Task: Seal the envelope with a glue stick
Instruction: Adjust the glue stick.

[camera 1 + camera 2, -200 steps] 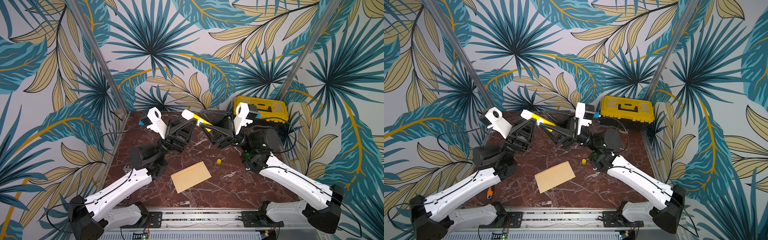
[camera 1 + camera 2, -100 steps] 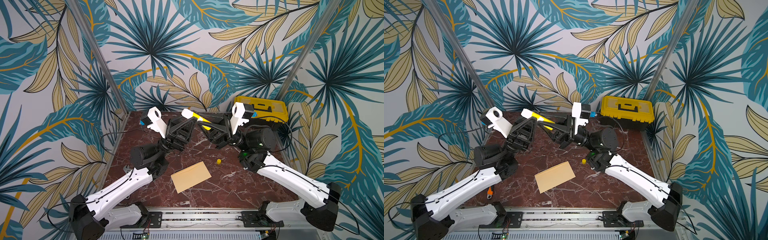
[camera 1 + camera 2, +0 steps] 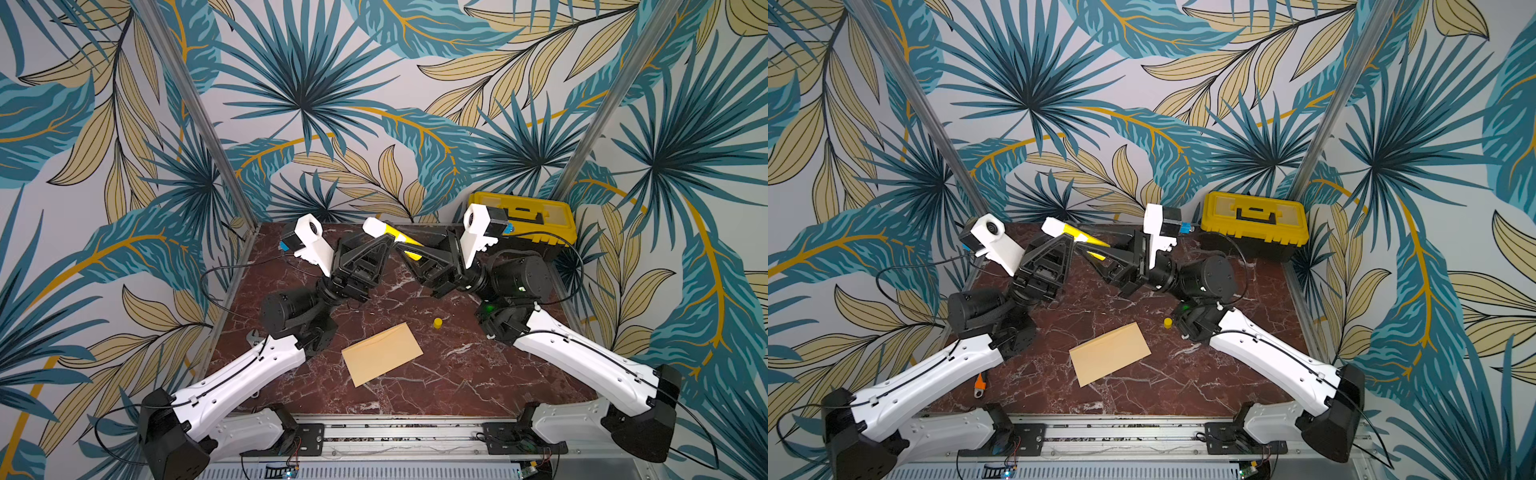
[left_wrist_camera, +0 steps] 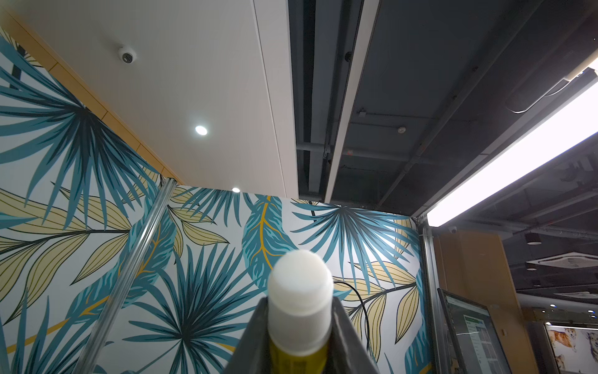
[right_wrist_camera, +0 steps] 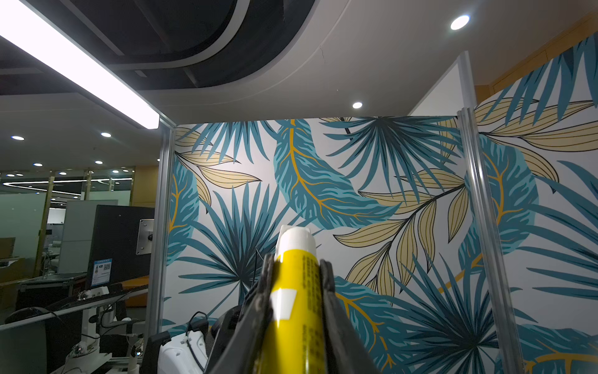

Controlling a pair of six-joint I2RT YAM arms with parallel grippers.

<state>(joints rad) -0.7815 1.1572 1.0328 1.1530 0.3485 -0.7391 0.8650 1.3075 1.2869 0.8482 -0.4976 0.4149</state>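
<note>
At the left, the left gripper (image 3: 383,240) is raised well above the table (image 3: 457,386), and its jaws are clamped on the glue stick (image 3: 401,238) just behind the bare white tip (image 4: 301,278). The stick is held in the air toward the back of the table, tilted, with the tip pointed up and away from the right arm. Below it, well apart, the envelope (image 3: 382,353) is laid flat near the middle of the table, and a narrow flap is seen along its far edge in both top views. Further right, the yellow body of the stick is gripped between the jaws of the right gripper (image 3: 409,250). The step in hand is judged to be a hand-over, though a twist of the base to raise the glue cannot be ruled out, since the base end is hidden behind the gripper. For it to be done well, one grip should be loosened only once the other is proved firm, the stick should be drawn along its own axis rather than levered, and the soft tip should be kept clear of the jaws. The small yellow cap (image 3: 437,323), set on the table just right of the envelope, and the yellow toolbox (image 3: 523,216) at the back right corner should be left undisturbed.
</note>
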